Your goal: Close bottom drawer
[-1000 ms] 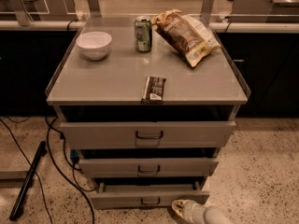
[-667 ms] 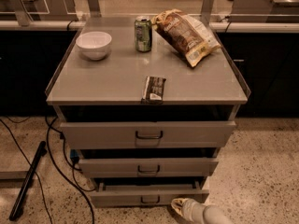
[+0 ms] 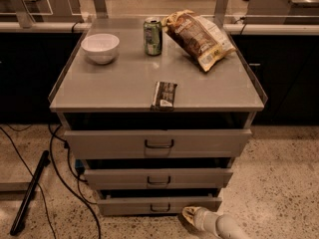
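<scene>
grey metal cabinet [image 3: 99, 91] with three drawers, each showing a dark gap above its front panel. the bottom drawer [image 3: 129, 205], lowest and shallowest, stands partly pulled out just above the speckled floor [image 3: 279, 183], with a small dark wire handle [image 3: 160, 208] at its centre. above it are the middle drawer [image 3: 199, 177] and the taller top drawer [image 3: 109, 143]. the gripper [image 3: 191, 214], on a pale arm entering from the lower right, lies low in front of the bottom drawer's panel, just right of the handle; whether it touches the panel, or is open or closed, cannot be told. on the cabinet top: a white bowl [image 3: 100, 47] at rear left, a green can [image 3: 152, 36] upright beside a chip bag [image 3: 198, 37], and a dark snack bar [image 3: 164, 94] at the front edge. black cables [image 3: 59, 171] trail on the floor at left.
</scene>
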{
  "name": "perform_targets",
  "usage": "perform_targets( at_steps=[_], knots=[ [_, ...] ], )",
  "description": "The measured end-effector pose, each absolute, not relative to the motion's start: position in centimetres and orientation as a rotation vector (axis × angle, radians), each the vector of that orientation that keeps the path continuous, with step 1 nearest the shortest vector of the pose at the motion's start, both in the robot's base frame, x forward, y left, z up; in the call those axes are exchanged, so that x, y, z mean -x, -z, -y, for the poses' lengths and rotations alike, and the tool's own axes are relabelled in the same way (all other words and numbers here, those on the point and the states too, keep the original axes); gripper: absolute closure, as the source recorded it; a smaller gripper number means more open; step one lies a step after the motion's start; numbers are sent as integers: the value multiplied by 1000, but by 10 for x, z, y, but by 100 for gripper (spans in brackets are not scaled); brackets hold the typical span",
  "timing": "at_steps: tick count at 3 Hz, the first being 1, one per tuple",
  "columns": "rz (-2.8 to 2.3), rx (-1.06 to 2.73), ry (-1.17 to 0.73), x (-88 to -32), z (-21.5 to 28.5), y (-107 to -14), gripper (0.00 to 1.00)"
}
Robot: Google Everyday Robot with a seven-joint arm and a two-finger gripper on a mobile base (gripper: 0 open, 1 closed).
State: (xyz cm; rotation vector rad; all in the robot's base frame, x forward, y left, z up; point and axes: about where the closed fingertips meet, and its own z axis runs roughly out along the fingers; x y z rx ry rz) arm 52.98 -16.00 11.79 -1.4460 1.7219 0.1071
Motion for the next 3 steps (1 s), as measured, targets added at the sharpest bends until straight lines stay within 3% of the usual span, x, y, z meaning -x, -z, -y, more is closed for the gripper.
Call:
perform_targets(
  at_steps=[3],
  knots=[
    [-1685, 1463, -78, -561, 156, -125, 100]
  ],
)
